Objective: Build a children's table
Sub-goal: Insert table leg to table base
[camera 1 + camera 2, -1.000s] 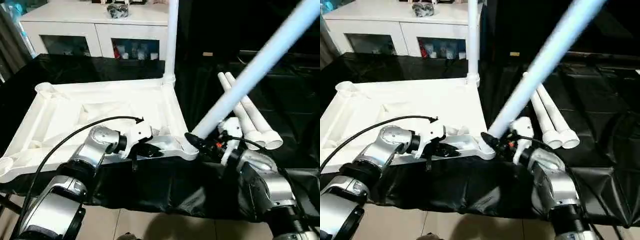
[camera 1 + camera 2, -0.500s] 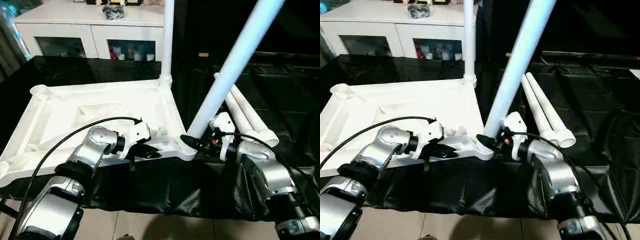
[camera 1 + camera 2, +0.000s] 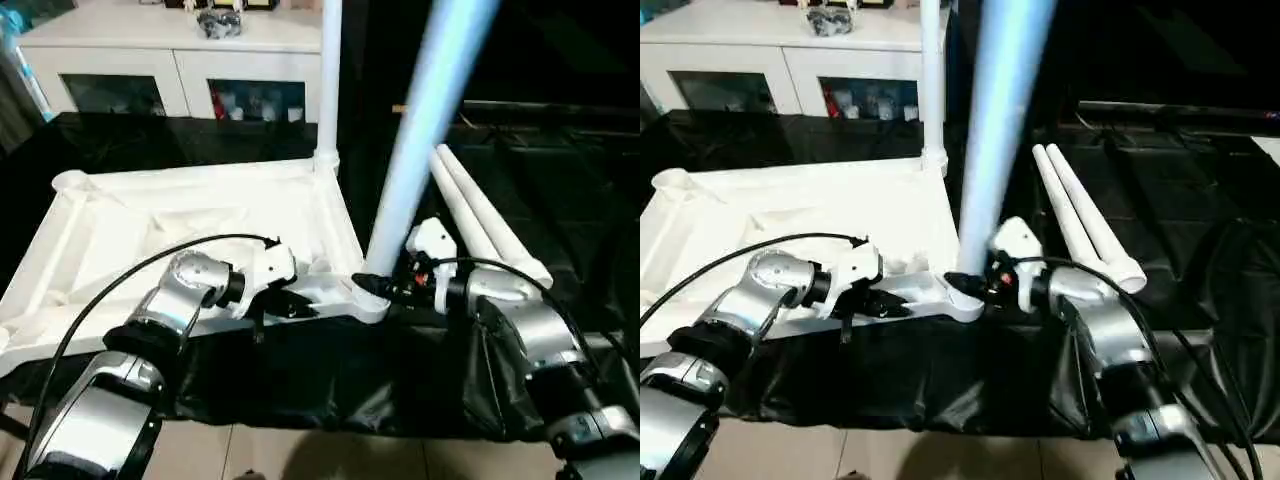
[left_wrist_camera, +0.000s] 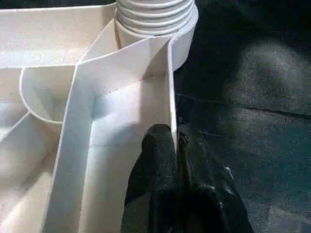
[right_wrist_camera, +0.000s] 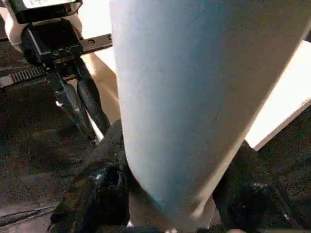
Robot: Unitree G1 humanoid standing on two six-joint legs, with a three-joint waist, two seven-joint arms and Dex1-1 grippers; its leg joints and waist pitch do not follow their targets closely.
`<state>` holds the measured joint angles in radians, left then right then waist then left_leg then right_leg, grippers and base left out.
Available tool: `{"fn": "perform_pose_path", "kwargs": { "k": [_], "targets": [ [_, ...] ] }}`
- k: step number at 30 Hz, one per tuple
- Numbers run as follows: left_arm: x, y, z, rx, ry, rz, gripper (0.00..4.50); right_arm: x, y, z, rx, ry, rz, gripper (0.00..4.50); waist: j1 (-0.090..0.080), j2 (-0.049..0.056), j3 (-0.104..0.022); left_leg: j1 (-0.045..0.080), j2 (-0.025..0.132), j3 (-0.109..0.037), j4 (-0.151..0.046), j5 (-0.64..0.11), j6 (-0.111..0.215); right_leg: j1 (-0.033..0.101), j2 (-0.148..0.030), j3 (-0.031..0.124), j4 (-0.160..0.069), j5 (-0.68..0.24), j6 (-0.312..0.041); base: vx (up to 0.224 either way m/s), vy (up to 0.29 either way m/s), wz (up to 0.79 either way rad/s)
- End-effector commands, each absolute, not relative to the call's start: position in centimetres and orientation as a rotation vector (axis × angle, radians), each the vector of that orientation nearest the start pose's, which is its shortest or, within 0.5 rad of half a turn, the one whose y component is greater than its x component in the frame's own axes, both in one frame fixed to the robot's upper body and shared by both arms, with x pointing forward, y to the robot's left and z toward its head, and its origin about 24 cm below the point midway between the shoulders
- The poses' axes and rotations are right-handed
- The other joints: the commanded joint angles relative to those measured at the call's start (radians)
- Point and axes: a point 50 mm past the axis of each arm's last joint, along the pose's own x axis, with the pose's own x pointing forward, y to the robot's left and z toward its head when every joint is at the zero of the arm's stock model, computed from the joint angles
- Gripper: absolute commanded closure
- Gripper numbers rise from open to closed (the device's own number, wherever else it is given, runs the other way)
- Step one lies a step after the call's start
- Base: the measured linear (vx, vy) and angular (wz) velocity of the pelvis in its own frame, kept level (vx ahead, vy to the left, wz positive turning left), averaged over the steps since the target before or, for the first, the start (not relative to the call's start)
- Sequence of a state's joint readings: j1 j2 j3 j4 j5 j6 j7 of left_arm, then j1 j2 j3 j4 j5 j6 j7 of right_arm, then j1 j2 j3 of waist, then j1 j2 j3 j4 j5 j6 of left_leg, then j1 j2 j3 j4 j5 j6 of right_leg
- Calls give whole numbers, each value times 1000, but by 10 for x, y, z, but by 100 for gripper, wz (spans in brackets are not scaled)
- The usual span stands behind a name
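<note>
On the black-draped bench your upturned table top (image 3: pixel 200 215) has one leg (image 3: pixel 328 80) seated, your right gripper (image 3: pixel 385 288) clamps a second leg (image 3: pixel 425 120) at the near socket, your left gripper (image 4: pixel 177 160) pinches the rim, and two spare legs (image 3: pixel 490 225) wait.

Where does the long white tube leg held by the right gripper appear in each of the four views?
Left eye view: long white tube leg, right of centre, rising from near right corner socket.
Right eye view: centre, above that socket.
Left wrist view: its ribbed end in the socket.
Right wrist view: large, between the right gripper fingers.
</note>
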<state>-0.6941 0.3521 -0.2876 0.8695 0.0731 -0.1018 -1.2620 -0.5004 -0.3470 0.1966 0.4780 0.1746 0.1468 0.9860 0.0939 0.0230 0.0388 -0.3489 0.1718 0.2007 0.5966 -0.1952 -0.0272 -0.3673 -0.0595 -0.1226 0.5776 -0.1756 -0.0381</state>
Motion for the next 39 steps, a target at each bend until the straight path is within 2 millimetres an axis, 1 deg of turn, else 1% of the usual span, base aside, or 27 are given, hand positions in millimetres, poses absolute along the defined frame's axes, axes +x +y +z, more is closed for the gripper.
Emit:
{"fn": "perform_pose_path", "kwargs": {
  "k": [1, 2, 3, 4, 5, 8, 10, 13, 18, 19, 20, 22, 23, 24, 25, 26, 28, 29, 30, 31, 32, 33, 34, 35, 36, 37, 39],
  "targets": [
    [328, 130, 56, 514, 421, -1473, 450, 301, -136, 23, -186, 475, 1140, 261, -2, -15, -49, 15, 85, -44, -78, -267, 21, 28, -126, 75, -87, -409, -130, 0, 0, 0],
    [328, 130, 56, 515, 421, -1472, 450, 301, -135, 23, -187, 475, 1145, 261, 0, -8, -48, 14, 83, -45, -77, -261, 22, 27, -128, 76, -86, -426, -126, 0, 0, 0],
    [328, 131, 56, 516, 420, -1472, 450, 301, -135, 23, -188, 476, 1154, 261, 0, -7, -47, 15, 83, -45, -77, -262, 22, 26, -129, 75, -88, -436, -123, 0, 0, 0],
    [328, 131, 56, 517, 421, -1472, 450, 301, -135, 23, -189, 476, 1158, 261, 0, -8, -47, 17, 84, -45, -77, -261, 21, 25, -129, 75, -91, -443, -120, 0, 0, 0],
    [328, 131, 55, 519, 422, -1474, 450, 300, -135, 22, -190, 480, 1168, 261, 0, -15, -47, 16, 84, -45, -77, -258, 24, 26, -128, 75, -89, -447, -116, 0, 0, 0],
    [327, 132, 55, 520, 424, -1479, 450, 299, -135, 21, -196, 483, 1180, 261, -1, -14, -46, 17, 86, -46, -80, -267, 20, 23, -128, 76, -91, -452, -114, 0, 0, 0],
    [325, 132, 56, 520, 413, -1525, 450, 297, -133, 20, -189, 468, 1210, 261, -1, -17, -45, 17, 86, -46, -80, -277, 19, 23, -130, 76, -92, -462, -112, 0, 0, 0],
    [324, 132, 56, 524, 420, -1548, 450, 296, -133, 20, -184, 465, 1217, 261, -1, -16, -44, 18, 89, -47, -83, -282, 14, 22, -131, 77, -90, -451, -120, 0, 0, 0],
    [326, 132, 57, 525, 421, -1529, 450, 295, -132, 18, -176, 456, 1213, 261, -3, -16, -43, 20, 89, -47, -84, -298, 4, 20, -131, 78, -91, -453, -127, 0, 0, 0],
    [332, 130, 59, 519, 418, -1467, 450, 297, -131, 17, -171, 442, 1181, 261, -4, -18, -42, 19, 88, -47, -83, -300, 5, 20, -132, 79, -92, -463, -125, 0, 0, 0],
    [332, 130, 60, 519, 418, -1460, 450, 297, -131, 17, -171, 440, 1175, 261, -4, -18, -40, 21, 87, -48, -83, -306, 4, 19, -132, 78, -95, -479, -123, 0, 0, 0],
    [334, 129, 61, 515, 413, -1436, 450, 300, -131, 16, -173, 433, 1135, 261, -6, -18, -38, 24, 86, -49, -82, -324, 1, 17, -134, 76, -102, -530, -110, 0, 0, 0],
    [338, 127, 63, 496, 404, -1399, 450, 305, -131, 15, -178, 425, 1073, 261, -8, -18, -36, 27, 84, -51, -82, -339, -2, 14, -134, 74, -108, -566, -99, 0, 0, 0],
    [341, 124, 66, 477, 393, -1361, 450, 310, -132, 14, -177, 420, 996, 261, -13, -16, -33, 31, 85, -54, -82, -366, -14, 9, -135, 71, -110, -604, -93, 0, 0, 0],
    [342, 123, 67, 470, 390, -1347, 450, 312, -132, 13, -174, 420, 969, 261, -18, -17, -31, 34, 82, -58, -82, -392, -24, 8, -134, 65, -116, -641, -79, 0, 0, 0],
    [348, 117, 70, 456, 378, -1266, 450, 319, -132, 11, -153, 426, 869, 261, -22, -19, -31, 35, 82, -60, -81, -405, -30, 8, -135, 61, -119, -654, -73, 0, 0, 0],
    [352, 113, 72, 449, 371, -1222, 450, 323, -130, 9, -132, 435, 805, 261, -30, -16, -28, 40, 81, -64, -79, -441, -38, 4, -133, 53, -127, -675, -60, 0, 0, 0],
    [352, 112, 72, 448, 371, -1220, 450, 323, -130, 9, -130, 435, 801, 261, -36, -15, -27, 47, 80, -65, -77, -469, -41, 0, -133, 49, -133, -679, -56, 0, 0, 0],
    [353, 108, 74, 436, 365, -1197, 450, 326, -129, 8, -108, 444, 757, 261, -38, -17, -27, 48, 79, -66, -76, -477, -39, 1, -133, 47, -136, -678, -52, 0, 0, 0],
    [355, 98, 76, 412, 358, -1162, 450, 331, -125, 6, -72, 463, 678, 261, -46, -16, -27, 43, 82, -69, -80, -483, -40, 6, -135, 46, -133, -658, -57, 0, 0, 0],
    [356, 96, 77, 408, 357, -1154, 450, 332, -125, 5, -66, 467, 664, 261, -51, -12, -29, 39, 86, -73, -84, -491, -45, 10, -135, 46, -128, -631, -66, 0, 0, 0],
    [356, 91, 78, 399, 356, -1132, 450, 334, -123, 4, -53, 477, 625, 261, -52, -12, -32, 34, 87, -72, -88, -482, -48, 12, -135, 52, -122, -594, -76, 0, 0, 0],
    [356, 85, 77, 408, 361, -1119, 450, 336, -121, 2, -48, 488, 587, 261, -53, -12, -32, 33, 88, -72, -89, -476, -49, 11, -136, 55, -120, -574, -85, 0, 0, 0],
    [355, 80, 74, 425, 369, -1102, 450, 338, -118, 0, -32, 504, 540, 262, -55, -13, -31, 36, 84, -68, -86, -477, -48, 5, -137, 60, -120, -561, -102, 0, 0, 0],
    [355, 77, 73, 433, 373, -1096, 450, 339, -117, -1, -25, 511, 524, 262, -55, -13, -31, 36, 84, -68, -86, -477, -48, 5, -137, 60, -120, -561, -102, 0, 0, 0],
    [354, 75, 71, 442, 382, -1094, 450, 339, -115, -2, -13, 517, 510, 262, -55, -16, -29, 35, 82, -66, -85, -463, -41, 4, -138, 63, -120, -559, -106, 0, 0, 0],
    [351, 72, 65, 470, 406, -1088, 450, 340, -111, -3, 3, 531, 487, 262, -55, -16, -31, 28, 82, -64, -87, -432, -30, 7, -137, 68, -117, -541, -110, 0, 0, 0]
  ]
}}
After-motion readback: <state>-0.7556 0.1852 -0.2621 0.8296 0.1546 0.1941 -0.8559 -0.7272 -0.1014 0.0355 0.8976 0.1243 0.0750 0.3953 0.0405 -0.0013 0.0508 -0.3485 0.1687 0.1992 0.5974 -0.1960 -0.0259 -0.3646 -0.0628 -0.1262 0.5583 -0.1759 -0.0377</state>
